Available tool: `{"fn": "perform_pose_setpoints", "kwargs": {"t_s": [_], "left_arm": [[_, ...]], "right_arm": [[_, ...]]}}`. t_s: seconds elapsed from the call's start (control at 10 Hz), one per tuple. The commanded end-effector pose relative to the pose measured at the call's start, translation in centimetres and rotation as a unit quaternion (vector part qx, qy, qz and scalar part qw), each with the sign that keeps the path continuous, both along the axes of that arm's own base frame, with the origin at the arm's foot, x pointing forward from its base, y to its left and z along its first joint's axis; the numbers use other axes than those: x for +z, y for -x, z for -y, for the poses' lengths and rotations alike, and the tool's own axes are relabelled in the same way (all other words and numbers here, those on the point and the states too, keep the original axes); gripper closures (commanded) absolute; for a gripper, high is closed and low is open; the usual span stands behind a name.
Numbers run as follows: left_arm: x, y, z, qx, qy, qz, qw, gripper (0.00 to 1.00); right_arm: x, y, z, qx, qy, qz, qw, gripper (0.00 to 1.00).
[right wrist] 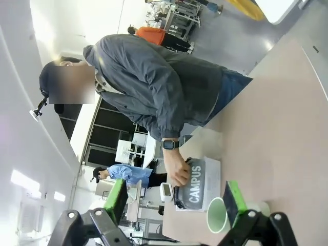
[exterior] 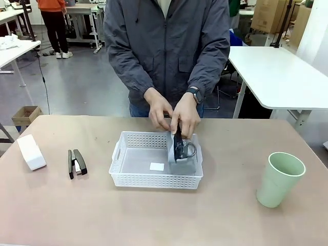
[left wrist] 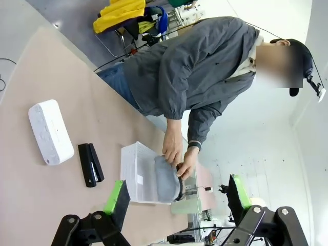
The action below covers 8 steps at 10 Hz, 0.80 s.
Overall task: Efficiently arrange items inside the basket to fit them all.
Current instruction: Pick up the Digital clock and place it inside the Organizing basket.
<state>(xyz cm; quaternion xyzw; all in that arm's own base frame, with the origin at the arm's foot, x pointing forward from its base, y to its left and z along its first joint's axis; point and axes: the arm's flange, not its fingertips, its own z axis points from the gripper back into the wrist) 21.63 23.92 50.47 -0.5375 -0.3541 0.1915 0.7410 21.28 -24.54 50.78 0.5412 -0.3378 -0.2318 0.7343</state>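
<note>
Left pincer [left wrist: 177, 196] and right pincer [right wrist: 175, 201] both open, empty; person's hands [exterior: 185, 115] stand grey pouch [exterior: 182, 152] on edge at basket's [exterior: 154, 181] right end, so best keep it tight to the wall so stapler [exterior: 77, 163], white box [exterior: 31, 152] (left tabletop [exterior: 225, 218]) and green cup [exterior: 279, 179] (right) fit.

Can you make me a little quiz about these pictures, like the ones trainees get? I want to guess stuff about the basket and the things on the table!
1. What is the person holding upright in the basket? A a bottle, B the grey pouch, C a spoon.
2. True or false: the green cup stands on the table, outside the basket.
3. Which two things lie on the table to the left of the basket in the front view?

Key: 1 B. 2 True. 3 The white box and the black stapler.
</note>
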Motion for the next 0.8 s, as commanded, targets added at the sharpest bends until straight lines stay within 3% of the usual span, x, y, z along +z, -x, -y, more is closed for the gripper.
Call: {"fn": "perform_pose_setpoints", "kwargs": {"t_s": [0.0,0.7], "left_arm": [[0.06,-0.01,-0.13,-0.002,-0.004,0.012,1.000,0.00],[0.06,-0.01,-0.13,-0.002,-0.004,0.012,1.000,0.00]], "right_arm": [[0.15,0.08,0.18,0.000,0.006,0.016,1.000,0.00],[0.15,0.08,0.18,0.000,0.006,0.016,1.000,0.00]]}}
